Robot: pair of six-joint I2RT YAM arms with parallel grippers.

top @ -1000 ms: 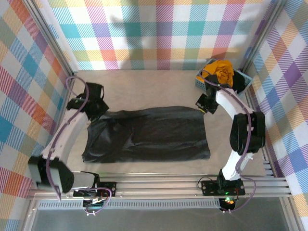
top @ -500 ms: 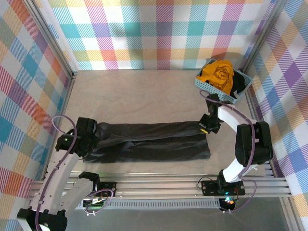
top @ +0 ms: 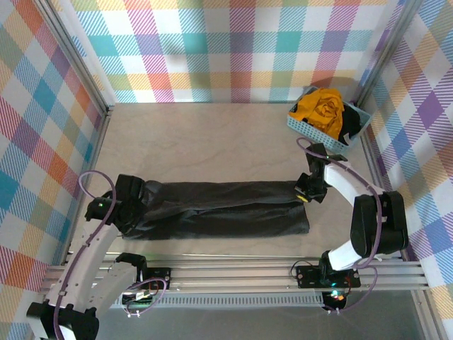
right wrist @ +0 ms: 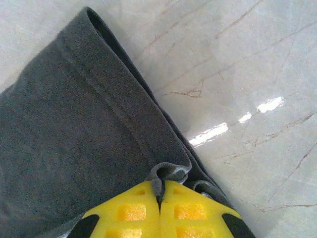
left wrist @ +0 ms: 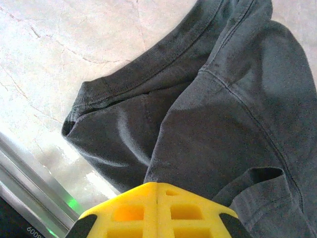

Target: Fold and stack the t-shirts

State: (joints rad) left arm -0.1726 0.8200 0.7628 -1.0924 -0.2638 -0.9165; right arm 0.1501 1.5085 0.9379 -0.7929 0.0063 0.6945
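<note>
Tabletop [top: 212,134], pale and veined, carries a dark t-shirt [top: 226,211] folded into a long band that lies across its near half, running left to right. At the far right corner stands a light blue basket [top: 359,117] with a mustard-yellow t-shirt [top: 322,106] bunched up inside and a dark cloth [top: 352,127] beside it. The left gripper [left wrist: 157,187] sits at the band's left end, its yellow pads pressed together with the shirt's cloth gathered right at their tip. The right gripper [right wrist: 160,192] is at the band's far right corner, pads closed tight on a small pucker of hem.
</note>
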